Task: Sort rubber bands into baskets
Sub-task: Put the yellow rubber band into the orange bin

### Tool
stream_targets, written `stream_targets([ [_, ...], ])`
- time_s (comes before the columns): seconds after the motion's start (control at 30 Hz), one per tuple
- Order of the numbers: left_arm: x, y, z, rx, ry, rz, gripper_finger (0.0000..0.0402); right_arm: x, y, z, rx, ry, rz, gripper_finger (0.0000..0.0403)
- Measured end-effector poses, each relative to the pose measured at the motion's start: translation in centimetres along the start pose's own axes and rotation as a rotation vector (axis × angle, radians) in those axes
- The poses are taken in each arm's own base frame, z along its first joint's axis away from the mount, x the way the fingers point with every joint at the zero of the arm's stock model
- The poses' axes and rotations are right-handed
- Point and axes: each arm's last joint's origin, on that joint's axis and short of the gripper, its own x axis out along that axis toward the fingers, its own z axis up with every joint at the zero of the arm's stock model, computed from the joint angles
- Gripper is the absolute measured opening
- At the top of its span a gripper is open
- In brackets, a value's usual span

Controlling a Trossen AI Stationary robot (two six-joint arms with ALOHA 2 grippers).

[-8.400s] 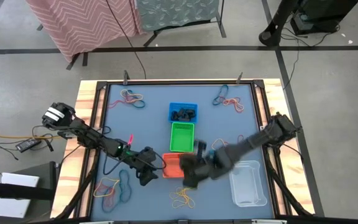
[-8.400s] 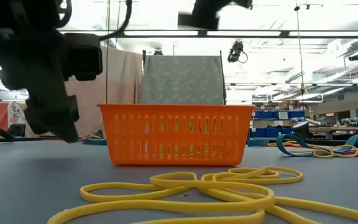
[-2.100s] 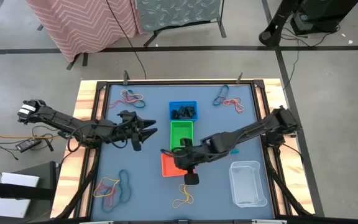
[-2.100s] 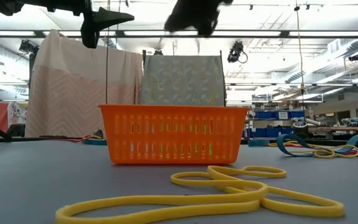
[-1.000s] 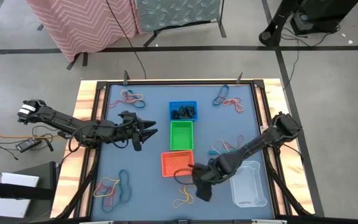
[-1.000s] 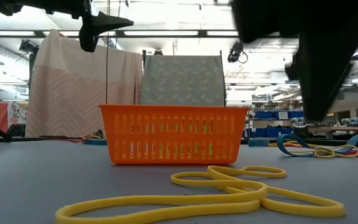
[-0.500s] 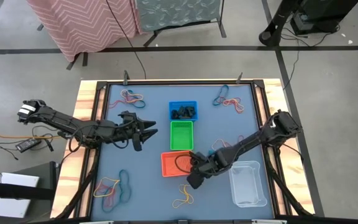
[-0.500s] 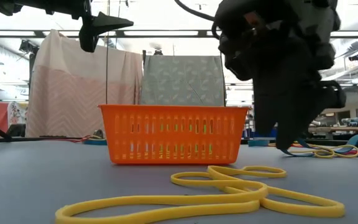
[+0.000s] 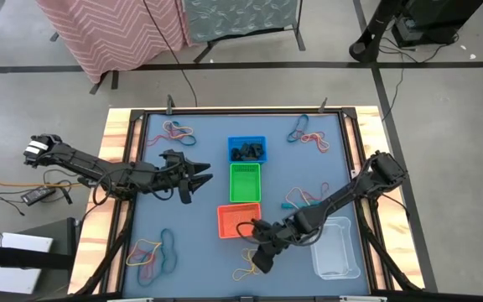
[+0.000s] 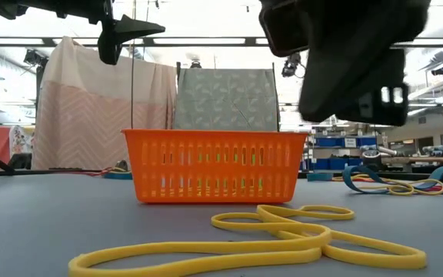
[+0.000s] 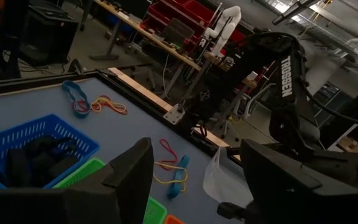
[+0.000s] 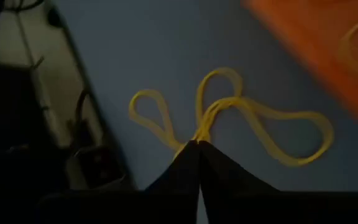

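My right pincer [image 9: 260,258] is hovering over the bench [image 9: 199,252] near the front edge, just in front of the orange basket [image 9: 238,221] and right above the yellow bands [image 9: 246,269]. In the right wrist view its fingers [image 12: 191,163] are pressed together, clenched on nothing, w/ the yellow bands [image 12: 229,121] lying flat on the blue top beyond the tips. In the low view the arm is filling the upper right, off the surface, and the yellow bands [image 10: 275,235] are lying loose in front of the orange basket [image 10: 217,165].

My left pincer [image 9: 199,174] is waiting above the left-middle of the bench, pointing toward the green basket [image 9: 245,182]; its fingers [image 11: 129,180] are spread apart, holding nothing.

Baskets: blue one [image 9: 247,150] sitting nearest the back edge w/ chunky black objects [image 9: 247,153] inside, green one just in front of it, orange one in front of that, all in a row down the bench's middle. Clear tub [image 9: 335,247] is sitting near the front right corner.

Other bands: a mixed bunch [image 9: 177,132] by the back left corner, another [image 9: 307,132] by the back right, a third [image 9: 155,254] at the front left corner, and a few [image 9: 302,198] near the right edge beside my right arm.
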Motion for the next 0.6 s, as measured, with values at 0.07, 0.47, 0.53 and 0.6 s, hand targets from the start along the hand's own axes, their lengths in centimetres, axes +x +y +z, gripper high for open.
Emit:
stream_targets([
  [0.07, 0.0, 0.0, 0.0, 0.000, 0.000, 0.000, 0.0241, 0.0, -0.4, 0.4, 0.031, -0.034, -0.037, 0.0013],
  [0.47, 0.0, 0.0, 0.0, 0.000, 0.000, 0.000, 0.0241, 0.7, -2.7, 0.0, 0.165, 0.064, -0.058, 0.0003],
  [0.53, 0.0, 0.0, 0.0, 0.000, 0.000, 0.000, 0.0241, 0.8, -2.9, -0.1, 0.190, 0.032, -0.074, 0.0003],
  [0.6, 0.0, 0.0, 0.0, 0.000, 0.000, 0.000, 0.0241, 0.8, -2.8, -0.1, 0.205, 0.017, -0.069, 0.0002],
])
